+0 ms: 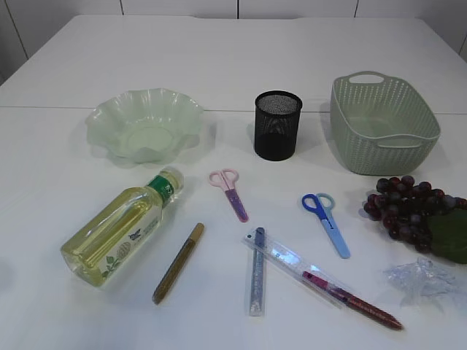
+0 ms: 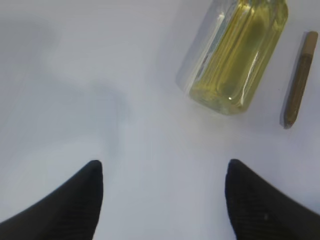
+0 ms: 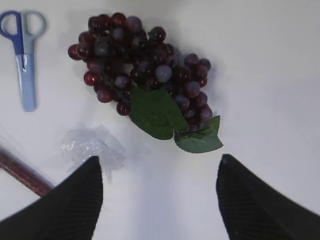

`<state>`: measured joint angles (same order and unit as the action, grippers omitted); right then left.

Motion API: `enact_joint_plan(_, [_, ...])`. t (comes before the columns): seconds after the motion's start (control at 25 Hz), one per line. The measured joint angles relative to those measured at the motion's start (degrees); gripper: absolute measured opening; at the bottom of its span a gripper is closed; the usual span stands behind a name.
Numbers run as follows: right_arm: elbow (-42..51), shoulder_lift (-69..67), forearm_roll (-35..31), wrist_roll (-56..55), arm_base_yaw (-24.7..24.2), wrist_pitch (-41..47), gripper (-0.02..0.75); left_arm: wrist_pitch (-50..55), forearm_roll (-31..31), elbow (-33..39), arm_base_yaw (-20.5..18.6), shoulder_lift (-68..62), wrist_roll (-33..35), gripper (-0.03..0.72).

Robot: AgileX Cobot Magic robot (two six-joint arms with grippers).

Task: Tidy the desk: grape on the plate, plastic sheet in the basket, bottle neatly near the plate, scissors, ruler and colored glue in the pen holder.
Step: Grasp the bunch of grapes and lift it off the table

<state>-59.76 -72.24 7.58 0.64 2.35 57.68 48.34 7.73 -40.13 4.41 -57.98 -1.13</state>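
Two claws stood spread, empty | dark-purple plastic grape bunch [image 3: 142, 70] lay just ahead of your right gripper [image 3: 160, 197] | long axis ran diagonally | your left gripper [image 2: 162, 200] faced the clear yellow-oil bottle [image 2: 240, 55].

I count two scissors [image 1: 231, 193] [image 1: 326, 223], three glue pens [image 1: 178, 262] [image 1: 257, 271] [image 1: 352, 300], one ruler [image 1: 292, 260], bottle [image 1: 122, 227], plate [image 1: 146, 124], pen holder [image 1: 277, 125], basket [image 1: 382, 121], grape bunch [image 1: 408, 208] and plastic sheet [image 1: 423, 281].

The exterior view looks down at a slant across the whole bench [image 1: 233, 65], while each wrist view stares nearly straight down from close above it, the left sharing the bottle [image 2: 240, 50], the right sharing the grape [image 3: 145, 65].
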Motion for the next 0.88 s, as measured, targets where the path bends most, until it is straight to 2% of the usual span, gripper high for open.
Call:
enact_joint_plan(0.4, [-2.3,-20.0,0.0,5.0,-0.4,-1.8,0.549,3.9,6.9,-17.8,0.0,-11.7,3.0,0.558])
enact_joint_plan(0.64, [-6.3,-25.7,-0.1,6.7,-5.4,-3.0,0.557,5.1,7.1,-19.6,0.0,-12.3,4.4,0.558])
enact_joint_plan(0.88, [-8.1,-27.8,-2.1,12.9,-6.9,-5.8,0.629,5.6,6.9,-19.6,0.0,-12.4,4.6,0.558])
